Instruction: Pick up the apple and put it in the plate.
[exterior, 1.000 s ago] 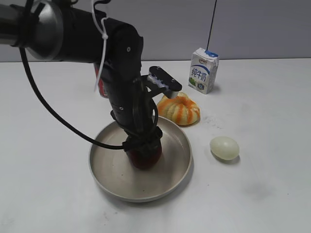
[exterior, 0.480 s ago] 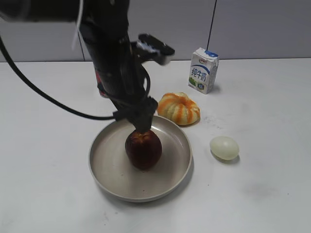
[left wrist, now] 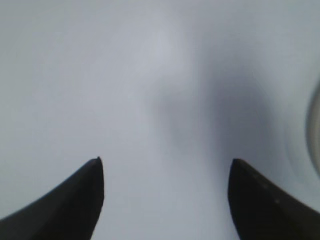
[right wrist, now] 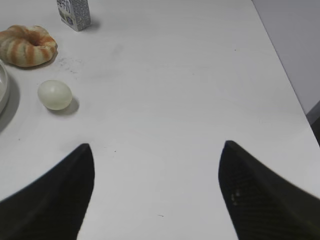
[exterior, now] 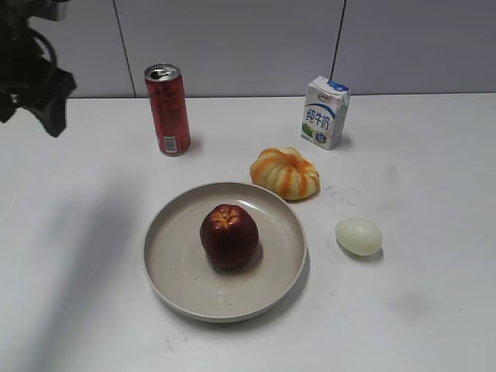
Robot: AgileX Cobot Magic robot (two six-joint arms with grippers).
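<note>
The dark maroon-red apple [exterior: 229,235] sits upright in the middle of the beige-grey plate [exterior: 172,267], its yellowish dimple up. My left gripper [exterior: 48,89] is at the far left edge of the exterior view, high above the table and far from the plate. In the left wrist view the left gripper [left wrist: 165,172] is open and empty over bare table, with the plate's rim [left wrist: 313,130] blurred at the right edge. My right gripper [right wrist: 157,152] is open and empty over bare white table; it is out of the exterior view.
A red can [exterior: 168,109] stands at the back left, a milk carton [exterior: 325,112] at the back right. The orange-and-white pumpkin-shaped thing [exterior: 285,173] lies just behind the plate, a pale egg [exterior: 359,235] to its right. The table's right edge [right wrist: 287,75] shows in the right wrist view.
My left gripper let go of the apple in the plate, rose, and swung away to the far left. The apple stays in the plate. The can is now uncovered.
</note>
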